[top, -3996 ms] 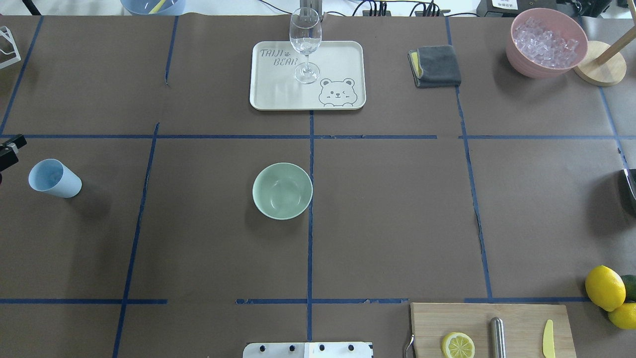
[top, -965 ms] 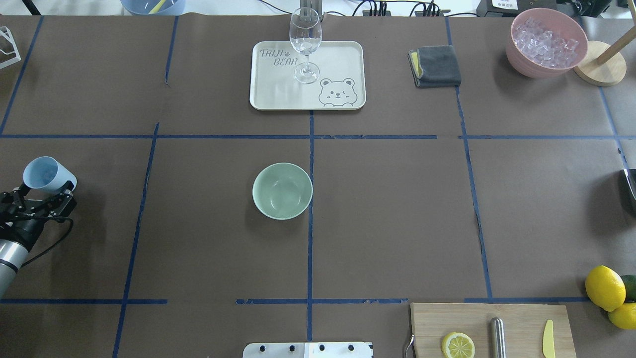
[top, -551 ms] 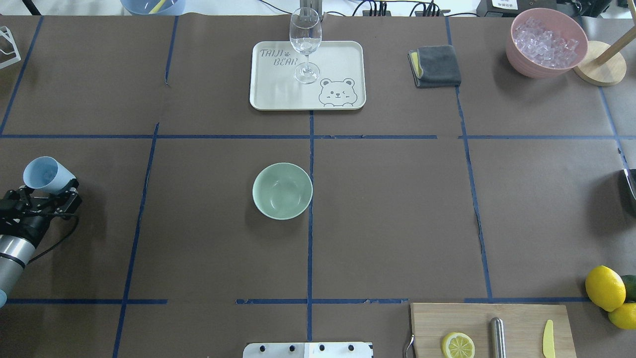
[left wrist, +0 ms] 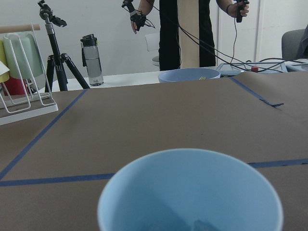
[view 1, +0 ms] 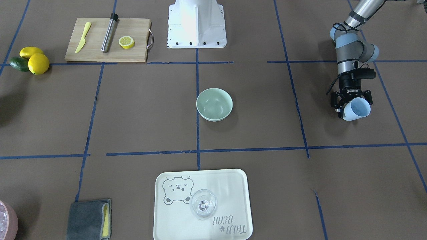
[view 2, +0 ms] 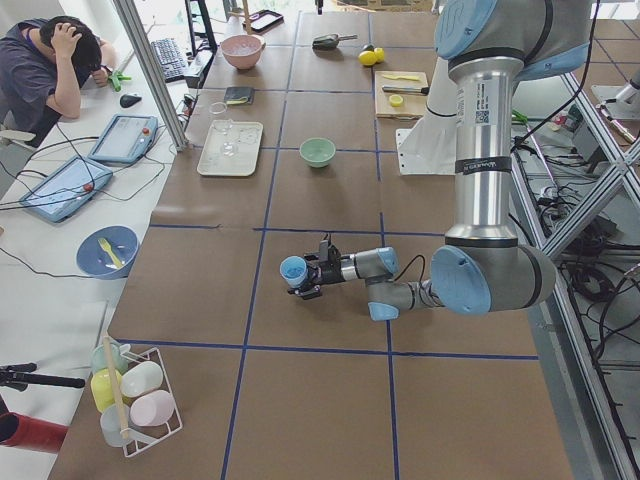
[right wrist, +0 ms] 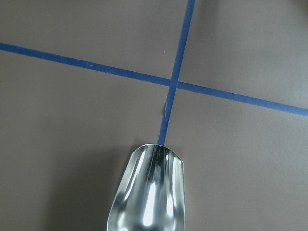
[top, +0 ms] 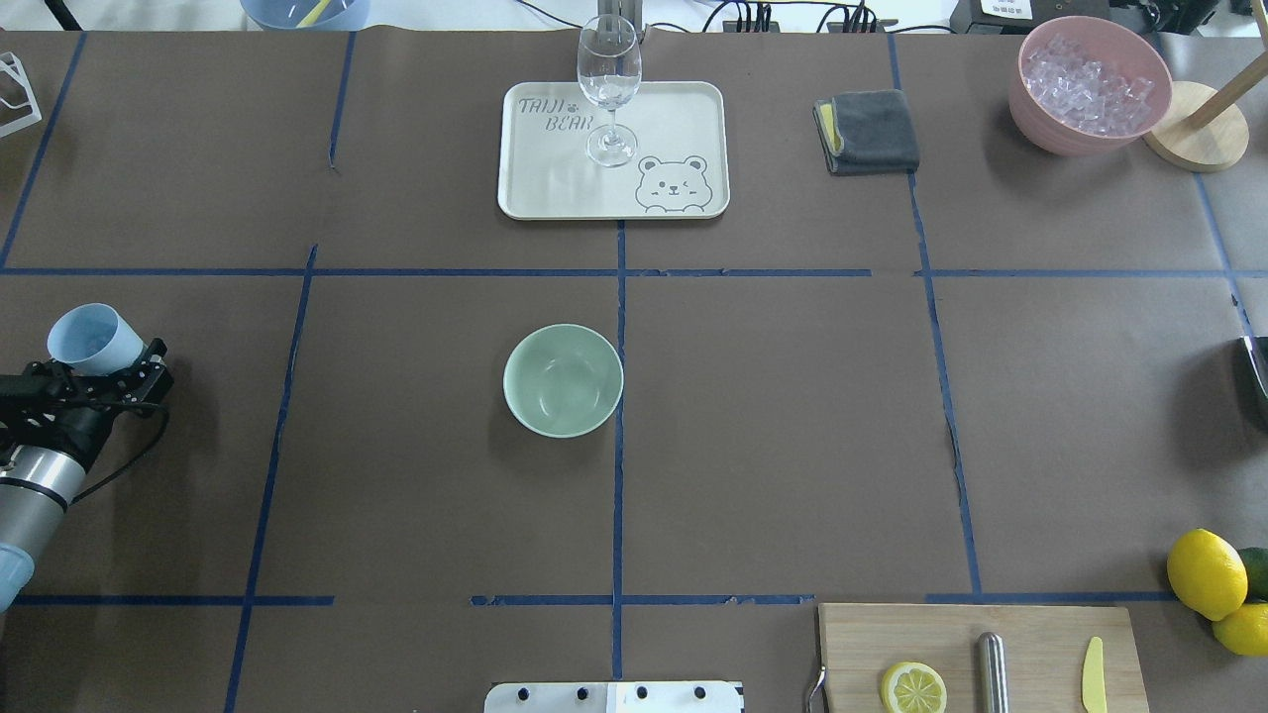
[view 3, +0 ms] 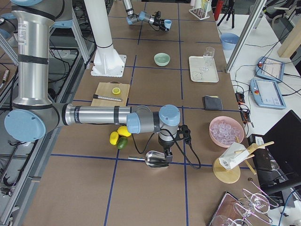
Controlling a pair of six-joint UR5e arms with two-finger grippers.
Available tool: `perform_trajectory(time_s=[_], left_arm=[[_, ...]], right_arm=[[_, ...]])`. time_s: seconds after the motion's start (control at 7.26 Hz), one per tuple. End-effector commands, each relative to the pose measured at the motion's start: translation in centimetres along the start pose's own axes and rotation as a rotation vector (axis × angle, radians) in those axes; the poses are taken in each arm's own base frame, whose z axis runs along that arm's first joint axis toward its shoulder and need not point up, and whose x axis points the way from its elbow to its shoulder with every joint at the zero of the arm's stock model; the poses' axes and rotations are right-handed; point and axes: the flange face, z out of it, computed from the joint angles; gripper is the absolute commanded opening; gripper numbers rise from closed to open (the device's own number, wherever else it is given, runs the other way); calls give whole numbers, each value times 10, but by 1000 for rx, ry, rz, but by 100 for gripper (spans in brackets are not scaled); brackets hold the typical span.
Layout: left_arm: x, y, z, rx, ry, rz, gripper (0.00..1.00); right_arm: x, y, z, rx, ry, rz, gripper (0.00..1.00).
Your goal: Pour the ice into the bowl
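A cream tray [top: 684, 119] printed with a cartoon bear sits at the far centre of the brown-papered table [top: 792, 416], a clear wine glass [top: 609, 74] upright near its middle. To its right lies a folded grey cloth [top: 872, 131]; farther right stands a pink container [top: 1060, 146] just beside a round wooden base [top: 1199, 139]. On the near right, a wooden cutting board [top: 1040, 644] carries a lemon half [top: 912, 687], a metal rod [top: 992, 673] and a yellow knife [top: 1093, 675]. Two whole lemons [top: 1206, 572] and what may be a lime [top: 1256, 571] cluster at the right edge. A steel scoop [right wrist: 149, 192] shows over crossed blue tape lines [right wrist: 173, 83].
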Motion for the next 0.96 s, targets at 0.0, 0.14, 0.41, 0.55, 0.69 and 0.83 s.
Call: perform_trajectory(time_s=[0.0, 0.14, 0.41, 0.55, 0.69, 0.83], left_arm=[[7, 1, 4, -2, 3, -5, 96], [12, 0, 6, 0, 7, -11, 85], [14, -2, 6, 3, 13, -18, 21], [17, -7, 5, 11, 21, -29, 0], [23, -16, 3, 19, 31, -42, 0], [34, -31, 2, 36, 46, -30, 0]], right_arm=[[-1, -2, -1, 2, 1, -2, 100], [-1, -4, -2, 5, 1, -4, 100], [-3, -7, -4, 8, 1, -5, 100], [-2, -7, -4, 8, 3, -5, 100], [-3, -8, -4, 9, 3, -6, 100], [-3, -8, -4, 9, 3, -5, 100]])
